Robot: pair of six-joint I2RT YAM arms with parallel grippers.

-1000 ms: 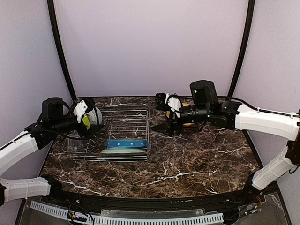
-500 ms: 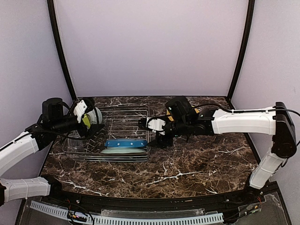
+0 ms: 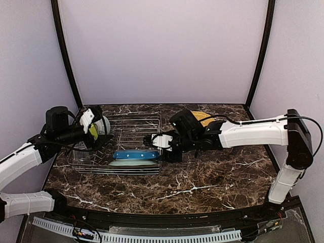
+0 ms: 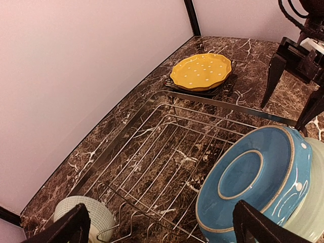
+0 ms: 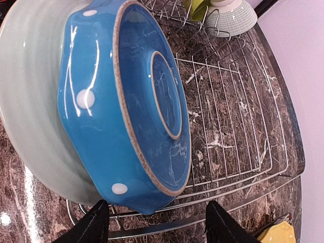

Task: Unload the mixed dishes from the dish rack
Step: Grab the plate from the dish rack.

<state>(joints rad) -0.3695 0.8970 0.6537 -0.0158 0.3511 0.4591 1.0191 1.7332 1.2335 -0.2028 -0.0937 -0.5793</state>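
Observation:
The silver wire dish rack [image 3: 136, 118] stands left of centre. In it a blue white-dotted plate [image 3: 135, 154] leans on edge against a large pale-green plate [image 3: 132, 163]. My right gripper [image 3: 159, 147] is open at the rack's right end. In the right wrist view its fingers [image 5: 88, 228] sit just below the blue plate's [image 5: 126, 111] rim, one on either side, apart from it. My left gripper [image 3: 99, 133] hangs open over the rack's left end, holding nothing. A small pale-green bowl [image 5: 230, 17] sits in the rack's far corner. A yellow dotted plate [image 4: 201, 71] lies on a black square plate [image 4: 224, 87] outside the rack.
A yellow-green bowl [image 5: 195, 7] is partly visible beside the small bowl. The rack's middle rows of tines [image 4: 167, 152] hold nothing. The purple back wall runs close behind the rack and the plate stack. Bare marble [image 3: 212, 177] lies in front and to the right.
My right arm came down at the rack's right end to the blue plate, its jaws narrowing somewhat. The left arm has not moved.

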